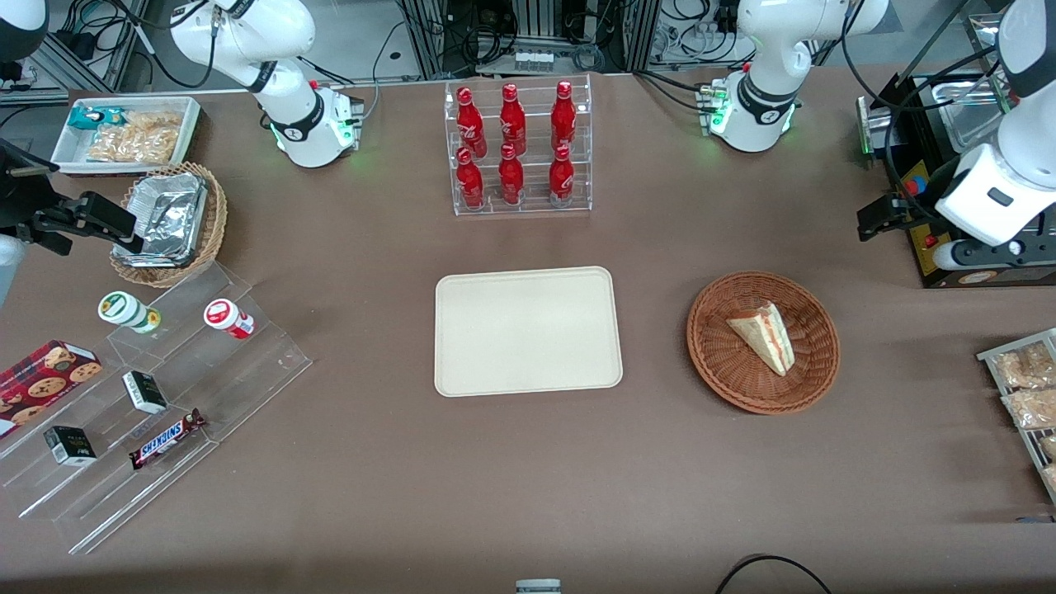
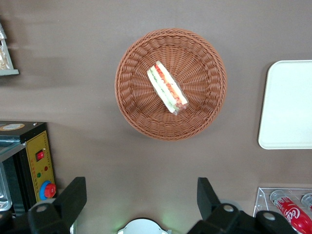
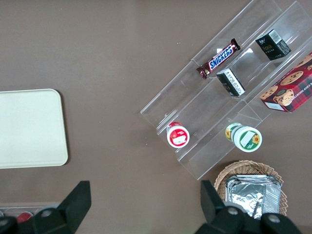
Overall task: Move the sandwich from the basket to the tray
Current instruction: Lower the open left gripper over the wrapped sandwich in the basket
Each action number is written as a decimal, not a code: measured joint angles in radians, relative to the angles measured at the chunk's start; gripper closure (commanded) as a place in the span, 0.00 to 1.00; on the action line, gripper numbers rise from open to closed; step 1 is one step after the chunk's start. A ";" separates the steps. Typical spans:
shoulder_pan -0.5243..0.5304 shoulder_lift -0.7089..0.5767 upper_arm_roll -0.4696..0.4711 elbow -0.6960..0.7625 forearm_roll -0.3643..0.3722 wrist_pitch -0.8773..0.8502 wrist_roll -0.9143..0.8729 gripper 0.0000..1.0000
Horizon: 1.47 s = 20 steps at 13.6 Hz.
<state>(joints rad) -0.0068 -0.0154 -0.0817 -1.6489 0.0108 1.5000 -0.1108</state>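
Observation:
The sandwich (image 1: pixel 763 334) (image 2: pixel 167 87), a pale bread wedge with red and green filling, lies in the reddish-brown wicker basket (image 1: pixel 709 363) (image 2: pixel 131 107). The cream tray (image 1: pixel 528 330) (image 2: pixel 290 107) sits bare beside the basket, toward the parked arm's end. My left gripper (image 1: pixel 868 223) (image 2: pixel 141 195) hangs high above the table, farther from the front camera than the basket and off toward the working arm's end. It is open, with only brown table showing between its fingers.
A clear rack of red bottles (image 1: pixel 518 148) stands farther from the front camera than the tray. A black appliance (image 1: pixel 932 165) sits just beside my gripper. Bagged snacks (image 1: pixel 1023 388) lie at the working arm's end; a stepped acrylic shelf (image 1: pixel 157 396) at the parked arm's.

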 measured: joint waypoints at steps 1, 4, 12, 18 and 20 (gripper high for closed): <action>-0.001 0.000 -0.008 0.000 0.000 0.005 0.000 0.00; -0.001 0.008 -0.025 -0.006 0.000 0.025 0.000 0.00; -0.009 0.075 -0.031 -0.272 0.002 0.340 0.002 0.00; -0.008 0.077 -0.030 -0.543 0.003 0.714 -0.027 0.00; -0.008 0.078 -0.030 -0.597 0.003 0.779 -0.112 0.00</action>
<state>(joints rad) -0.0151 0.0622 -0.1117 -2.2463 0.0137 2.2795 -0.2231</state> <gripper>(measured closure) 0.000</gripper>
